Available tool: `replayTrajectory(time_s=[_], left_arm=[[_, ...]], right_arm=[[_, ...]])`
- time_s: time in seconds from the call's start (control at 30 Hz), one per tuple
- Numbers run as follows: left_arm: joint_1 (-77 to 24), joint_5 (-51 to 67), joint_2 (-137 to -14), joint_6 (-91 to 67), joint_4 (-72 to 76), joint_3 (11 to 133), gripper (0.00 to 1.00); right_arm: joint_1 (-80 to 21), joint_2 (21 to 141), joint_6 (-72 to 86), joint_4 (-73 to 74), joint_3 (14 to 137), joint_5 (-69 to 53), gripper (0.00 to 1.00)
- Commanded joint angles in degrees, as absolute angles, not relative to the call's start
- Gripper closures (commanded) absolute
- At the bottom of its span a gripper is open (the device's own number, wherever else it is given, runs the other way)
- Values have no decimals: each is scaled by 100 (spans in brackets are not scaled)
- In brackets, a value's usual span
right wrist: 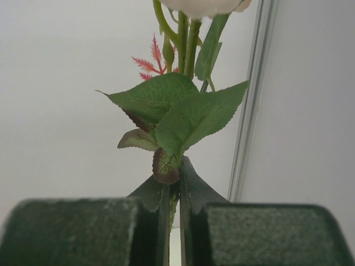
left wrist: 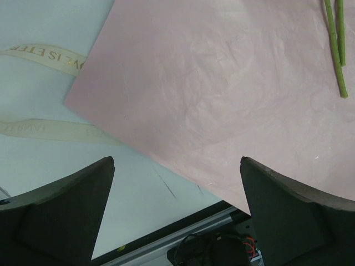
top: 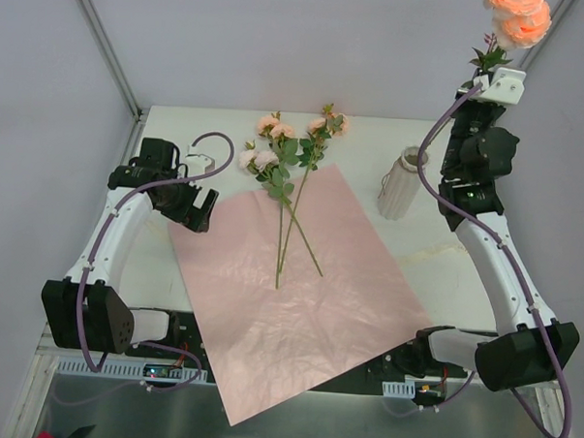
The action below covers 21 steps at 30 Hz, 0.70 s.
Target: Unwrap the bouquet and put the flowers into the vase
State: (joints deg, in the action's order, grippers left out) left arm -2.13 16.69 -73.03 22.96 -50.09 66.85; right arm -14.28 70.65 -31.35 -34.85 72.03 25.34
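Up at the far right, the right hand (top: 489,72) is raised well above the desk (top: 373,135) and clamped on one rose (top: 519,17). In the right wrist view the two fingers (right wrist: 202,205) press together on the stem just under a cluster of green leaves (right wrist: 194,116), which stand upright above the hand (right wrist: 173,183). The peach blooms reach the top edge of the overhead view.

The vase (top: 402,185) stands upright on the desk, just beside the far right corner of the paper (top: 298,307) and close to the right arm, lower in the view than the raised rose.

The paper lies spread flat, pink side up, with its near corner hanging over the desk's near edge. The other flowers (top: 276,146) lie on it, two long stems crossing in the far part of the sheet, blooms and leaves past its far edge on the bare desk.

The left hand (top: 200,210) hovers at the paper's left corner with its fingers wide apart and nothing between them. Its wrist view shows the hand (left wrist: 175,163) above the sheet's edge (left wrist: 222,83), stem ends (left wrist: 334,44) at the upper right, and a cream ribbon (left wrist: 50,55) with gold lettering lying loose on the desk to the left of the paper.
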Motion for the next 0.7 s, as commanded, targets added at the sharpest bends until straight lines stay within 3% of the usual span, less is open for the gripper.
replayTrajectory(time_s=[0.0,0.37,0.47,0.5,0.57,0.6,0.67], left_arm=[[-167,1767,-7163,2338,-5150,6627,4],[-123,1644,-7128,2364,-5150,6627,2],[-123,1635,-7180,2355,-5150,6671,2],[-114,1617,-7215,2347,-5142,6697,2],[-114,1608,-7268,2329,-5150,6724,2],[-106,1617,-7277,2312,-5150,6750,2],[-105,1635,-7286,2303,-5150,6767,2]], right_arm=[[-1389,7005,-2830,-3665,7339,2399,99],[-1424,6926,-2487,-3191,6698,2084,97],[-1433,6803,-2435,-2866,6627,1873,78],[-1441,6777,-2408,-2752,6644,1811,61],[-1459,6671,-2347,-2488,6662,1680,47],[-1459,6601,-2321,-2392,6723,1609,32],[-1459,6504,-2154,-1953,6837,1390,24]])
